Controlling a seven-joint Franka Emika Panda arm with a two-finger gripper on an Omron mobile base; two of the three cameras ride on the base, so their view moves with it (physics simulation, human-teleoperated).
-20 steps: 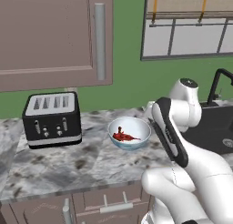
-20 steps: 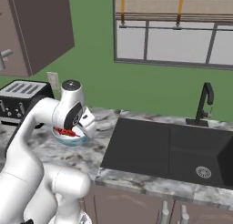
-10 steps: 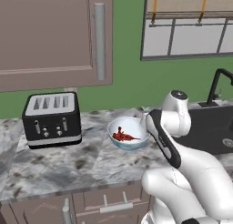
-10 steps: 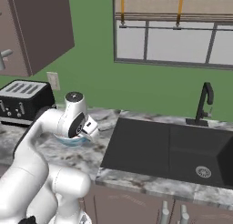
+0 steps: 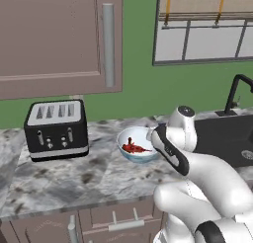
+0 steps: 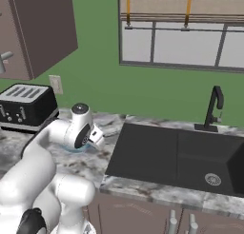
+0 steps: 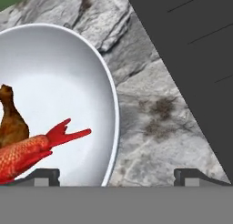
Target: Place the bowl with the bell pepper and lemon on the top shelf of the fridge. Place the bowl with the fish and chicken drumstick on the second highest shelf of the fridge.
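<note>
Our white arm (image 5: 197, 173) rises from the base, bends forward and folds down low, its dark-capped wrist joint (image 6: 80, 128) as the high point. We point the hand downward, and the gripper (image 7: 117, 175) has its jaws spread wide with nothing between them. We see both dark finger tips (image 7: 43, 175) well apart at the bottom of the hand view.

One bowl (image 5: 140, 144) — one fish (image 7: 27, 154), one chicken drumstick (image 7: 11, 120) inside — one toaster (image 5: 57, 129), one sink (image 6: 176, 157), one faucet (image 6: 215, 108).
</note>
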